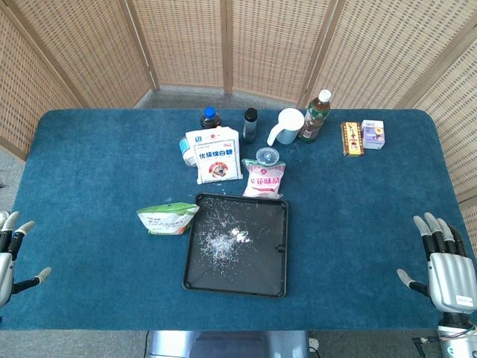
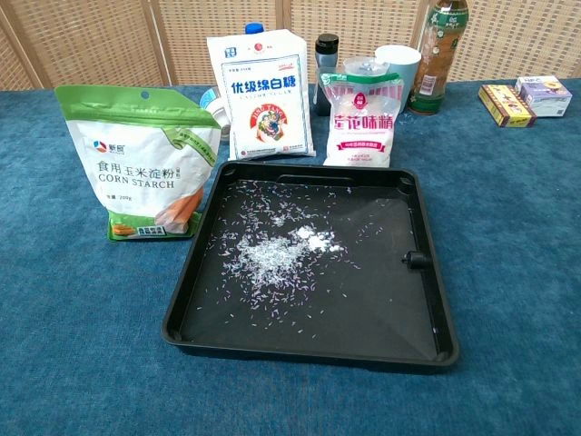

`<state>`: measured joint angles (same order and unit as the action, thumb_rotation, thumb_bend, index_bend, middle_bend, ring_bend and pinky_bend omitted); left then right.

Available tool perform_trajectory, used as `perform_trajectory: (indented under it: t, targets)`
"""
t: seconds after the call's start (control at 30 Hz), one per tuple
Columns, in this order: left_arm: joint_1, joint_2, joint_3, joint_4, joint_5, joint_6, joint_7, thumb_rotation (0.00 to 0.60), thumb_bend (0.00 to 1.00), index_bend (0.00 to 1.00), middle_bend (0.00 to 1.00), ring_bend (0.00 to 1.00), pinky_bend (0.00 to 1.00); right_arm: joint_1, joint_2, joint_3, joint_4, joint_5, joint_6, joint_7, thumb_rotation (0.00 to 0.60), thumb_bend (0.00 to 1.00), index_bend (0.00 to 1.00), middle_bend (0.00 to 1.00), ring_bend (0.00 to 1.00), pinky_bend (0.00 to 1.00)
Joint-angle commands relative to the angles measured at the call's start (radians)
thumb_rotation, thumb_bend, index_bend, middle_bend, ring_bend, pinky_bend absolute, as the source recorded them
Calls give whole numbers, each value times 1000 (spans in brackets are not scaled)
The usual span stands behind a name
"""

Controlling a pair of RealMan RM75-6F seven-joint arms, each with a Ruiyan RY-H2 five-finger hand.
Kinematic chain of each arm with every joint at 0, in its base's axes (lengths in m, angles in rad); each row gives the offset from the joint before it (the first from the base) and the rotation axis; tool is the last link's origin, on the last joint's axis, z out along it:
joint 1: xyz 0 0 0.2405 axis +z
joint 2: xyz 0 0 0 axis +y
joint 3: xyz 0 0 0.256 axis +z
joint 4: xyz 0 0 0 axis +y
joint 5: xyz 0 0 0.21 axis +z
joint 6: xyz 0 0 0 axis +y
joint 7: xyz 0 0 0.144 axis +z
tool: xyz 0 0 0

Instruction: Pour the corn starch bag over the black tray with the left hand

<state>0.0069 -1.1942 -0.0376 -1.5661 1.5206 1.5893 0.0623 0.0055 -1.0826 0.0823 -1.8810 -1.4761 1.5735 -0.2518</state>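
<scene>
The corn starch bag (image 1: 168, 218) (image 2: 141, 162), green and white, stands upright on the blue table just left of the black tray (image 1: 276, 257) (image 2: 427, 300). White grains and a small white heap lie scattered in the tray's middle. My left hand (image 1: 11, 257) hovers above the table near the far left edge, fingers apart, holding nothing, well away from the bag. At the far right edge my right hand (image 1: 443, 261) is open with fingers spread. Neither hand shows in the chest view.
Behind the tray stand a white sugar bag (image 1: 214, 154) (image 2: 265, 94), a pink-lettered clear bag (image 1: 266, 178) (image 2: 365, 118), a dark bottle (image 1: 211, 118), a black shaker (image 1: 250, 125), a white cup (image 1: 287, 126), a tea bottle (image 1: 315, 116) and small boxes (image 1: 362, 136).
</scene>
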Motion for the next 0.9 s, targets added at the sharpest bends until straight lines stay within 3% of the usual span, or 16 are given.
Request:
perform_trajectory:
  t: [0.03,0.23,0.37,0.67,0.9]
  targets:
    - [1,1,2,1,1,0,-4,562,46,126,0,0,0,-1,1,-2,-1,-3,0,0,600,39,40,42,45,64]
    - [-8,-6,0,26,3,-13,-46,563,46,125,0,0,0,0,7,0,-7,-3,-1,10,600,39,40,41,44,63]
    - [-44,-37,-18,79,-7,-60,-167,560,46,126,0,0,0,-1,12,2,-12,-1,0,18,600,40,40,41,44,63]
    - [-186,-247,-53,342,24,-184,-477,560,46,125,0,0,0,7,12,9,-7,20,-16,27,600,40,40,42,44,62]
    - [-248,-332,-43,396,29,-265,-495,560,45,125,0,0,0,10,11,11,-2,30,-24,30,600,40,39,42,44,62]
